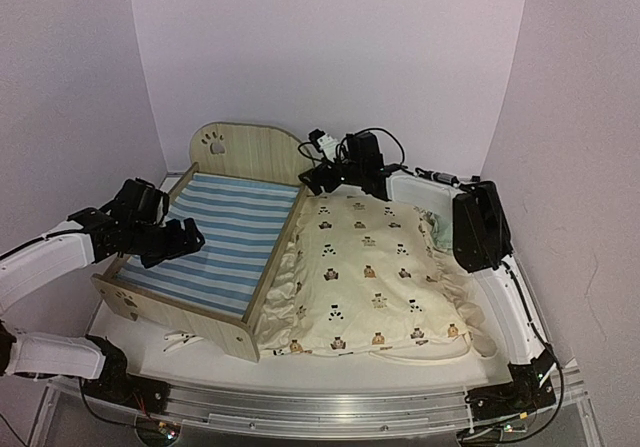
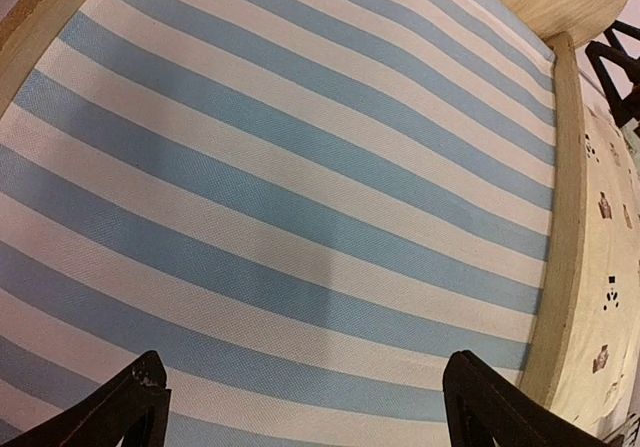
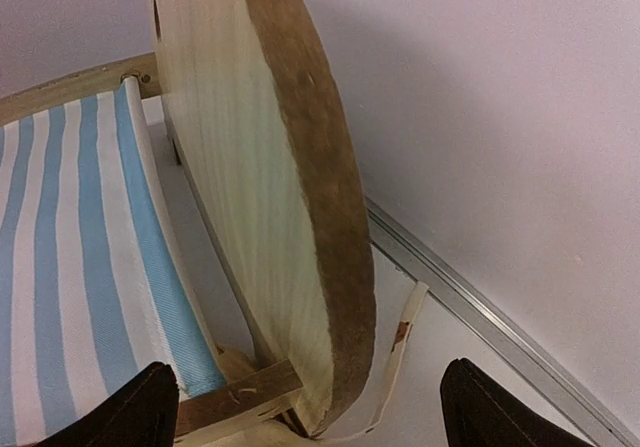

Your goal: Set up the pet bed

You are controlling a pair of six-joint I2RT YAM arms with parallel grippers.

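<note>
Item 1: pet bed (image 1: 222, 252), light wood, standing on the left half of the bench (image 1: 350, 369), its foot toward the near-left corner and its arched headboard (image 1: 255, 152) toward the far edge. The headboard stands upright and carries 1 paw-print cutout (image 1: 213, 144) near its left end. The striped base (image 2: 300, 197), blue and white, lies flat and bare between the low rails. Item 2: cream bear-print cushion (image 1: 375, 277), spread over the right half of the bench, its frilled left edge touching the bed's right side rail (image 2: 560, 217). Item 3: pale green pillow (image 1: 432, 227) at the cushion's far-right corner, partly hidden by the right arm. Item 4: cream tie (image 3: 400, 332), lying on the bench just behind the headboard's right end, near the metal rail (image 3: 480, 312) of the far edge. Left gripper (image 1: 178, 242): above the left part of the striped base, jaws spread wide, nothing between them, not touching the fabric as far as the wrist view shows. Right gripper (image 3: 310, 417): at the headboard's right end, near the far edge, jaws spread wide with the headboard's lower corner seen between the 2 fingertips, grasping nothing; contact with the wood cannot be told.
</note>
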